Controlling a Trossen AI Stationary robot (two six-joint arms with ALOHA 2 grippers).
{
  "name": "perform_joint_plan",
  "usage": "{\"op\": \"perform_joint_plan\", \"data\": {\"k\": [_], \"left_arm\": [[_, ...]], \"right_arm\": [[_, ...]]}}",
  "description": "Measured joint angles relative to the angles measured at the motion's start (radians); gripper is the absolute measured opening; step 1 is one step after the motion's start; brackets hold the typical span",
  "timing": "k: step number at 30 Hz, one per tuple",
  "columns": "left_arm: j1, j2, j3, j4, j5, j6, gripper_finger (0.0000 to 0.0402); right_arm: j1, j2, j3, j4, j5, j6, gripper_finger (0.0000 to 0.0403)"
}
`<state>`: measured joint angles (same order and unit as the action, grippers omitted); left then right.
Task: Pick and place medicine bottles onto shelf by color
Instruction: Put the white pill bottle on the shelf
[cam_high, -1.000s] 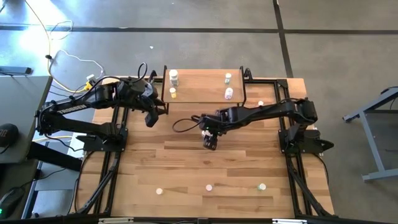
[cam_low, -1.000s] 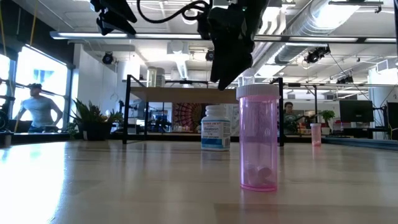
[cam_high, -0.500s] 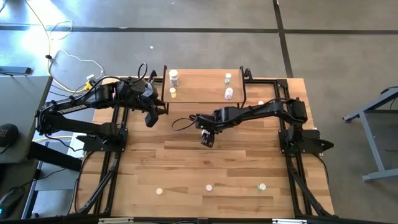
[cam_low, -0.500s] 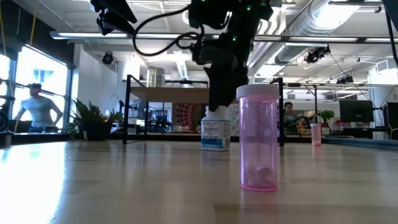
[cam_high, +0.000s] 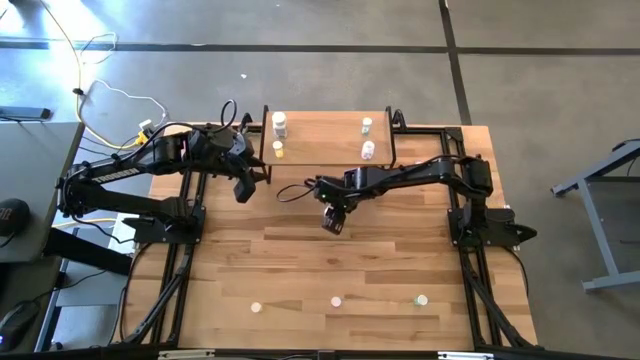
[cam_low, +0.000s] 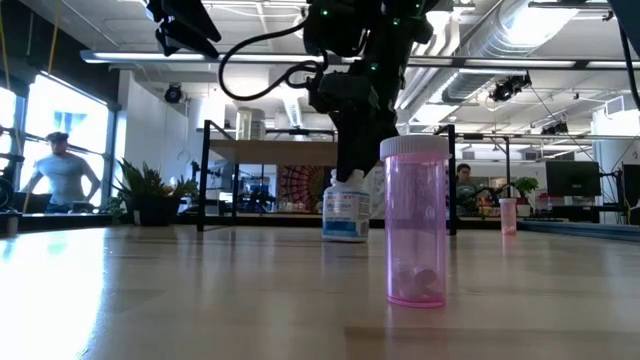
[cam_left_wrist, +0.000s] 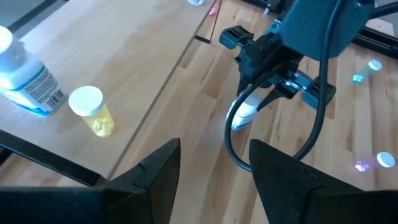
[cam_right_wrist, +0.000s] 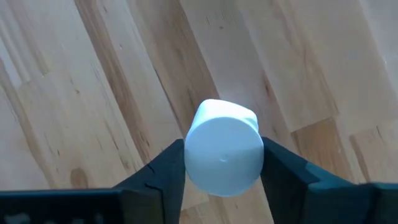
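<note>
A white medicine bottle (cam_low: 346, 215) with a blue label stands on its base on the tabletop, in front of the shelf (cam_high: 325, 140). My right gripper (cam_high: 331, 217) is down over this bottle and shut on it; in the right wrist view its cap (cam_right_wrist: 224, 148) fills the gap between the fingers. My left gripper (cam_high: 243, 190) hangs open and holds nothing, off the shelf's left end. On the shelf stand a white bottle (cam_high: 279, 124), a yellow one (cam_high: 278, 149), a green one (cam_high: 367, 125) and a pink one (cam_high: 368, 150). My right gripper pinches the white bottle's cap by its two opposite sides (cam_right_wrist: 186, 155) between its two fingers (cam_right_wrist: 163, 171). The fingers come from above and point down. The bottle stays about upright with its base on the table (cam_low: 346, 238).
Three small bottles stand near the table's front edge: (cam_high: 256, 308), (cam_high: 336, 300), (cam_high: 422, 299). The pink one (cam_low: 416, 222) looms close in the low view. Another small bottle (cam_high: 419, 166) stands right of the shelf. People show in the room behind.
My right gripper has moved a little toward the table's far edge and come down from above the white bottle until its fingers stand around the cap. The bottle has stayed on the table.
</note>
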<state>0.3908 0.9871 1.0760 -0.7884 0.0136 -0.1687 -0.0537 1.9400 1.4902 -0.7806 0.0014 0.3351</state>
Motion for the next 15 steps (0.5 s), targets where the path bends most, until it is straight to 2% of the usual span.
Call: {"op": "perform_joint_plan", "data": {"k": [5, 8, 15], "left_arm": [[0.0, 0.0, 0.0, 0.0, 0.0, 0.004, 0.018], [0.0, 0.0, 0.0, 0.0, 0.0, 0.0, 0.018], [0.0, 0.0, 0.0, 0.0, 0.0, -0.003, 0.018]], "right_arm": [[0.0, 0.0, 0.0, 0.0, -0.005, -0.004, 0.0154], [-0.006, -0.002, 0.009, -0.024, -0.057, -0.025, 0.016], [-0.036, -0.004, 0.145, -0.157, -0.096, -0.123, 0.0156]]}}
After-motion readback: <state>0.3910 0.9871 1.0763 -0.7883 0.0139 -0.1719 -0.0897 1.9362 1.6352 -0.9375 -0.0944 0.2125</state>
